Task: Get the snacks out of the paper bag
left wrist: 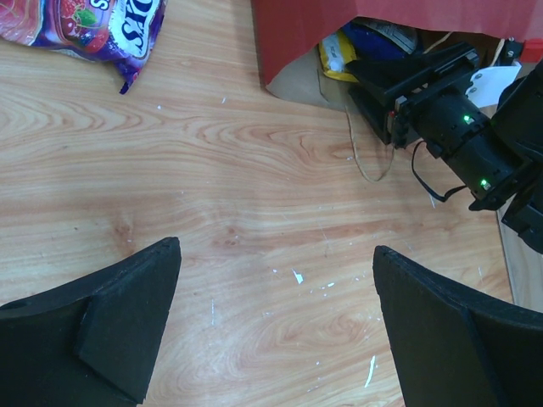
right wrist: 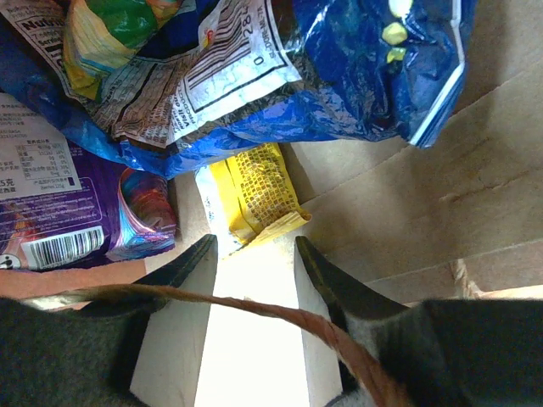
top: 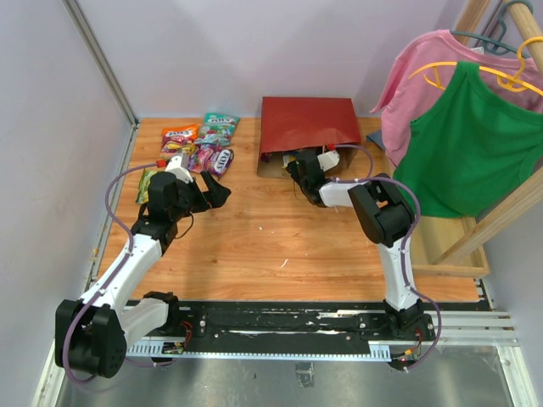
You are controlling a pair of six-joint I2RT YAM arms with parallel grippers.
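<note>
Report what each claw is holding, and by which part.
Left claw: open, nothing held. Right claw: fingertips flank the near end of the yellow bar wrapper inside the paper bag; a firm grip cannot be told.

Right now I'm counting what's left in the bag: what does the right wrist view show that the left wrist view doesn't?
Only the right wrist view: a purple packet inside the paper bag, the barcode on the blue chip bag, the right pincer at the end of the yellow wrapper. Only the left wrist view: a candy packet out on the table, the open left pincer, the right arm. Both: the chip bag, the wrapper, the bag's brown inside.
</note>
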